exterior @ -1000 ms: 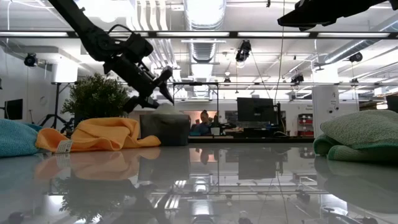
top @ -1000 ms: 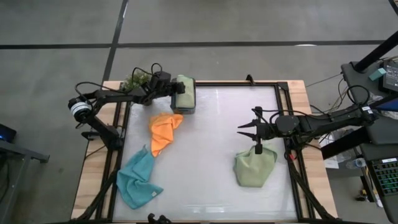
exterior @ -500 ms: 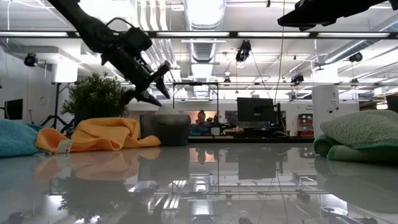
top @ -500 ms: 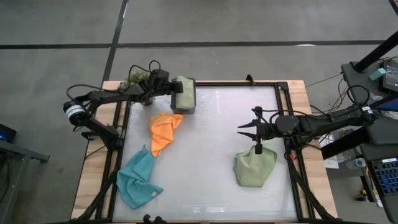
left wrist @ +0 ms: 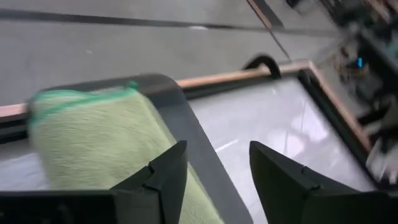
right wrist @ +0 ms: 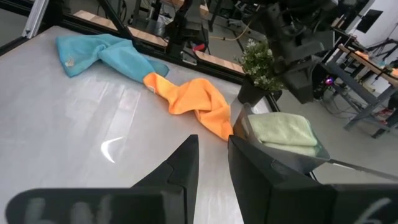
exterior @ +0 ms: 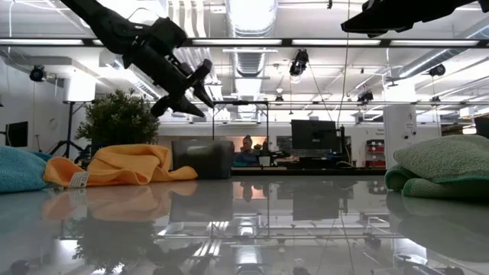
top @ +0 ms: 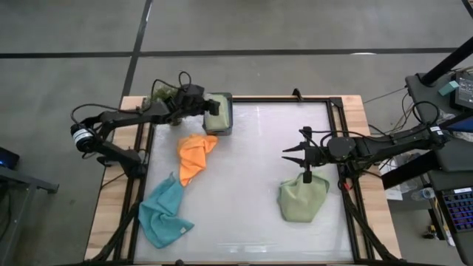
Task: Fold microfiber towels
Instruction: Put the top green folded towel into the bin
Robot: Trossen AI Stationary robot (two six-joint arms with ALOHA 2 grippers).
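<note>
High view: my left gripper (top: 211, 105) hovers open over the folded green towel (top: 215, 117) filed in the grey box (top: 225, 127); my right gripper (top: 293, 157) waits open beside the crumpled green towel (top: 301, 199), presumably next.

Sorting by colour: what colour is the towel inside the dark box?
Sage green; the folded towel in the box shows best in the right wrist view.

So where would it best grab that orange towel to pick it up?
Probably from straight above, at the orange towel's narrow end nearest the blue towel. There the cloth tapers to a thin corner, easier to pinch than the bunched folds by the box. The left gripper, open above the box, is nearer than the right gripper.
</note>
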